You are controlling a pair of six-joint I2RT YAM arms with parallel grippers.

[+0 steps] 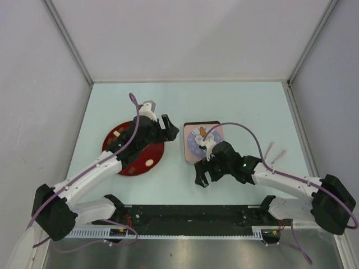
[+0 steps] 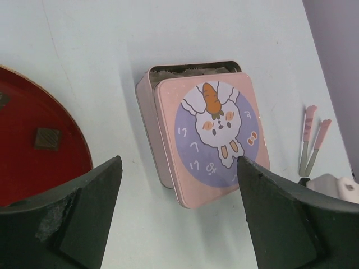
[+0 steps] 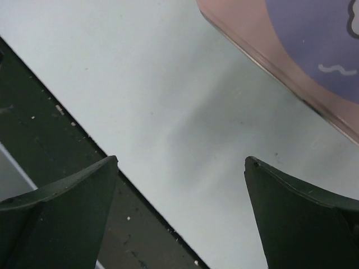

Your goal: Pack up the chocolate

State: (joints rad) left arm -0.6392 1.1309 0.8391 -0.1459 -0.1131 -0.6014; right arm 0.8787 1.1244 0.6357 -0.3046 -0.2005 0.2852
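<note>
My left claw [image 2: 178, 168] hangs with its fingers spread wide and nothing between them, above the right edge of the red plate [image 2: 28, 168]. My right claw [image 3: 182, 162] is just as wide apart and just as empty, low over the pale surface [image 2: 84, 56] by the near corner of the pink tin [image 2: 147, 112].

The chocolate [image 2: 46, 138] lies on the plate: a dark cube close to my left finger, another at the plate's far left, and a few cream pieces visible from above. None is in the tin that I can see. The rabbit lid [image 2: 213, 129] sits shifted towards me, leaving only a narrow gap along the far side.

I judge each piece light and stiff but easily scuffed, and smooth enough to squirt out of a hard pinch. I would take a cube across two flat opposite sides, gently. The pink tongs [image 2: 307, 131] lie well apart to the right.
</note>
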